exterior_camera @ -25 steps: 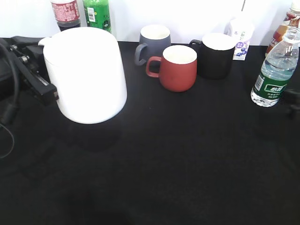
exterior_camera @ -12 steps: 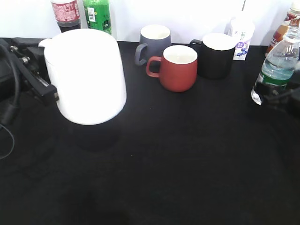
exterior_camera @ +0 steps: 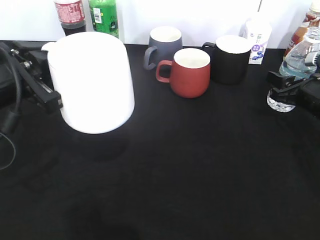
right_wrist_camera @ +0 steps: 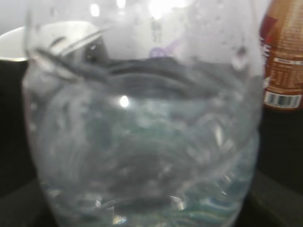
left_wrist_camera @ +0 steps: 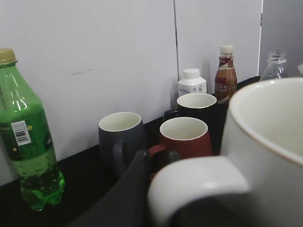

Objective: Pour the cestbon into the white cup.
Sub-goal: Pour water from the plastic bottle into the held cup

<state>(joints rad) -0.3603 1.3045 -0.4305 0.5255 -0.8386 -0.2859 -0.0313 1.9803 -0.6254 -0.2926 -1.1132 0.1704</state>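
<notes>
Two tools grip: left (exterior_camera: 52,97) the white cup (exterior_camera: 90,80), right (exterior_camera: 290,87) the cestbon (exterior_camera: 297,60) at the table's right edge.

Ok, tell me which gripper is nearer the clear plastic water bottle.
Right. The right gripper is around the clear plastic water bottle; the left gripper is across the table at the large white mug.

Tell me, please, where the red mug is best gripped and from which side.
Probably the loop handle of the red mug, reached from the near left. The handle sticks out to the left in the exterior view, and the grey mug and black mug crowd it from behind.
</notes>
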